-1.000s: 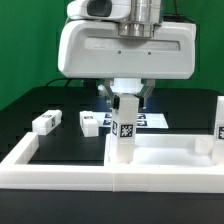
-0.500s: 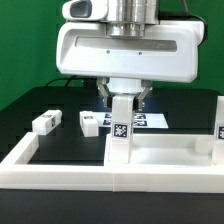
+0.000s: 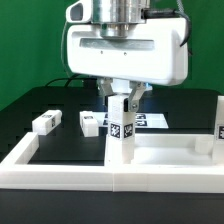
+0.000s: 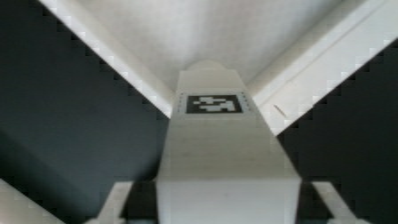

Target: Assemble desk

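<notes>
End effector (image 3: 123,103): two-finger type, pointing straight down, jaws closed on the upper part of one leg; in the wrist view (image 4: 222,207) a finger (image 4: 121,205) shows pressed to each side of that part.

Held leg (image 3: 122,128): white block, upright, square black-and-white tag facing the exterior camera. Its lower end meets the tabletop at the corner nearest the exterior view's left (whether it is fully seated cannot be told). In the wrist view the held leg (image 4: 222,150) fills the middle and carries a tag on its far end.

Tabletop (image 3: 170,152): white panel with raised walls and a sunken middle, lying flat against the front rim, toward the exterior view's right.

Second leg (image 3: 218,118): upright at the tabletop's side on the exterior view's right, tag visible.

Loose legs, two: outer loose leg (image 3: 45,122) and inner loose leg (image 3: 90,122), both lying on the black surface (image 3: 60,105) at the exterior view's left, apart from each other and from the tabletop.

Rim (image 3: 55,165): long white border along the front of the surface.

Marker board (image 3: 152,120): flat, behind the held leg, partly hidden.
</notes>
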Controlling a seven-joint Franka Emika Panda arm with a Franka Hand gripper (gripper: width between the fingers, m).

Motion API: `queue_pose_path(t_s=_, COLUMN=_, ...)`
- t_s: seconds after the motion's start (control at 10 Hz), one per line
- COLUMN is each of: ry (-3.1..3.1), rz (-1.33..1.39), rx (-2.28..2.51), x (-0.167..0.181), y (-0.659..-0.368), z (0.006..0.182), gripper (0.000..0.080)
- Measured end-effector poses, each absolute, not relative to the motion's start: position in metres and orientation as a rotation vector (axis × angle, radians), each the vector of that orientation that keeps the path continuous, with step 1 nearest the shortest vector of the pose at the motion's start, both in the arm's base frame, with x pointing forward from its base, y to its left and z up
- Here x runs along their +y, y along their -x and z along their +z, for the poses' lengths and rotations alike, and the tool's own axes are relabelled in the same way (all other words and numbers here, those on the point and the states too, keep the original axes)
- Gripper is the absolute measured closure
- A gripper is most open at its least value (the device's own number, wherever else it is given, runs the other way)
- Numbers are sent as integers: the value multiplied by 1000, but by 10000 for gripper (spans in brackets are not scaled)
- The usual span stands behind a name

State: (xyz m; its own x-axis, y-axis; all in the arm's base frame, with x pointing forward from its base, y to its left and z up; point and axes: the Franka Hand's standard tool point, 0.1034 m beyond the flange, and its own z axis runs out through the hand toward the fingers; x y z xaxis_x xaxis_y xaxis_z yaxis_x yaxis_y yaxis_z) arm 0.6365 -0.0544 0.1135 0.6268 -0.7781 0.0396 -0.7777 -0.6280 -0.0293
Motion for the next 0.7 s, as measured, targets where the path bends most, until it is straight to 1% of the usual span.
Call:
queue_pose_path(t_s=0.2, ry=2771, rz=-77, rx=1451, x=-54, y=-637, z=114, gripper=504)
queue_pose_path(t_s=0.3, ry=2786, rz=-76, rx=1424, x=-54, y=-637, z=113, gripper=504)
queue_pose_path(t_s=0.4, ry=2810, rz=-73, rx=1378, x=-53, y=-636, z=113, gripper=325)
queue_pose_path(t_s=0.5, ry=2837, rz=-63, rx=1326, x=-51, y=-635, z=113, gripper=325)
queue_pose_path(t_s=0.6, ry=2901, rz=-66, rx=1190, x=-49, y=-635, z=114, gripper=182)
queue_pose_path(t_s=0.7, ry=2958, rz=-67, rx=1041, x=-46, y=-636, z=114, gripper=159)
